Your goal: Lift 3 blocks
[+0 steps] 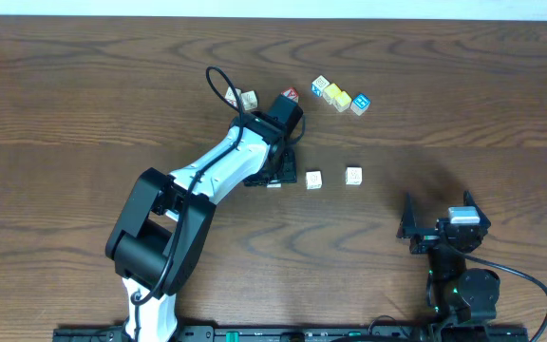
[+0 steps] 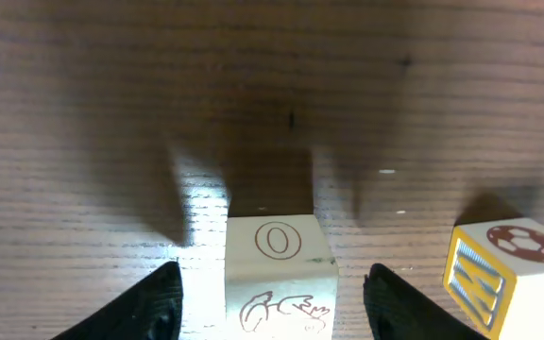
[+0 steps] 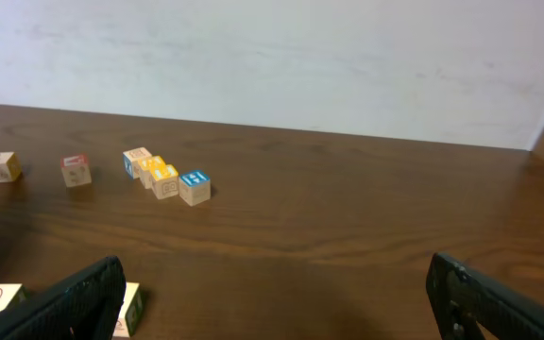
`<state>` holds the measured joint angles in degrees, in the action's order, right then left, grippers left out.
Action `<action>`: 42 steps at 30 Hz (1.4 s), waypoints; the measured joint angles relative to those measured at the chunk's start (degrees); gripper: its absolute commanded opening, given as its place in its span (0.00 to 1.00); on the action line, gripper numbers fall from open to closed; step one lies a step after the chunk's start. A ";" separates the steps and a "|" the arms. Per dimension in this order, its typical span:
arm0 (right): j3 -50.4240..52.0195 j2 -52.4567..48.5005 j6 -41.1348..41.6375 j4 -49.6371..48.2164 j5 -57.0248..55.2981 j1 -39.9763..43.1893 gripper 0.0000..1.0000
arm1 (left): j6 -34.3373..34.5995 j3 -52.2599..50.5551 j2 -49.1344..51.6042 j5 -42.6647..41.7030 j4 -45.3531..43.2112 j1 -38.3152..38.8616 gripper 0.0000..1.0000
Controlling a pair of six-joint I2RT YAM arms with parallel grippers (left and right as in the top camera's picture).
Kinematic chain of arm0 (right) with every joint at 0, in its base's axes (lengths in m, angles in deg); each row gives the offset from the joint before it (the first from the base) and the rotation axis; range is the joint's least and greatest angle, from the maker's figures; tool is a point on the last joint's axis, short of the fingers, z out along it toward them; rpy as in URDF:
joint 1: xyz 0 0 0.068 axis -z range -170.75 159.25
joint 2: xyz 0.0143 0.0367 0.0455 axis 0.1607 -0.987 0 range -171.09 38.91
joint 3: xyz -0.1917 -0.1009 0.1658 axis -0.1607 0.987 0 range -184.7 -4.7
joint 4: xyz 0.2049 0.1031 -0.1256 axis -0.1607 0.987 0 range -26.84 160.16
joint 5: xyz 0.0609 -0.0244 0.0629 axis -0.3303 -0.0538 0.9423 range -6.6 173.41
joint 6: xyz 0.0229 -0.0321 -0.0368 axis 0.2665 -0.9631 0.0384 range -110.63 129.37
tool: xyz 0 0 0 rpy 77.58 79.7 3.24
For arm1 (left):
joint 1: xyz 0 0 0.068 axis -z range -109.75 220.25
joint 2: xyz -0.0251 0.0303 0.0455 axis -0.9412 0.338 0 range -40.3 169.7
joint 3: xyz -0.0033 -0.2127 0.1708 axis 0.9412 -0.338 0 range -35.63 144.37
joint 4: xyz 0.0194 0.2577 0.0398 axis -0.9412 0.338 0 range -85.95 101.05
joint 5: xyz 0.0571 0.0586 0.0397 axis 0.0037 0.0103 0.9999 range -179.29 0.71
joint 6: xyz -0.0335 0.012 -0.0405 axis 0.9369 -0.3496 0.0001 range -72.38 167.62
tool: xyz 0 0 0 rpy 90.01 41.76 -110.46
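Right now your left gripper (image 2: pixel 272 288) is down at the table (image 1: pixel 84 95) with its jaws part-way apart, straddling a cream block marked O (image 2: pixel 277 241). Bare wood shows on both sides between the block and the dark fingers (image 2: pixel 149 307), so nothing is clamped. The block sits flat on the wood. From overhead it is almost wholly hidden under the gripper, near the middle of the table.

The other two cream blocks lie in a loose line to the right of that gripper in the overhead view. The second block (image 1: pixel 313 180) is just beside it and the third block (image 1: pixel 353 176) is a little farther on. They are apart from each other and both rest on the table.

In the left wrist view you also get a football cube (image 2: pixel 503 274) with a yellow-and-blue side face. It lies on the right of that view, clear of the finger. It is the nearer of those two blocks.

Your right gripper (image 3: pixel 274 283) sits at the near right side of the table with its jaws spread wide and empty, well apart from every block.

Toward the far edge lie a row of four coloured cubes (image 1: pixel 340 98), a red-topped cube (image 1: pixel 290 95) and two pale cubes (image 1: pixel 248 98).
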<state>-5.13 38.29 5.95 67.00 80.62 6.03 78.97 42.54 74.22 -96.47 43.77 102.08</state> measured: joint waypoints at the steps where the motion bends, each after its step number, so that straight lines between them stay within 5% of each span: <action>1: 0.00 -0.02 0.00 0.00 0.00 0.00 0.99 | -0.02 0.00 0.04 0.00 -0.17 0.00 0.61; 12: 0.00 -0.02 0.00 0.00 0.00 0.00 0.99 | 0.28 -0.07 0.48 0.00 -0.48 0.00 0.41; 25: 0.00 -0.02 0.00 0.00 0.00 -0.02 0.99 | 1.55 -0.07 0.48 -0.20 -0.42 0.11 0.31; 42: 0.00 -0.02 0.00 0.00 0.00 0.00 0.99 | 2.51 -0.07 0.48 -3.13 -1.79 2.34 0.30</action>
<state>-5.13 38.26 5.95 67.00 80.62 6.03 81.48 42.48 74.70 -99.60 41.98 104.42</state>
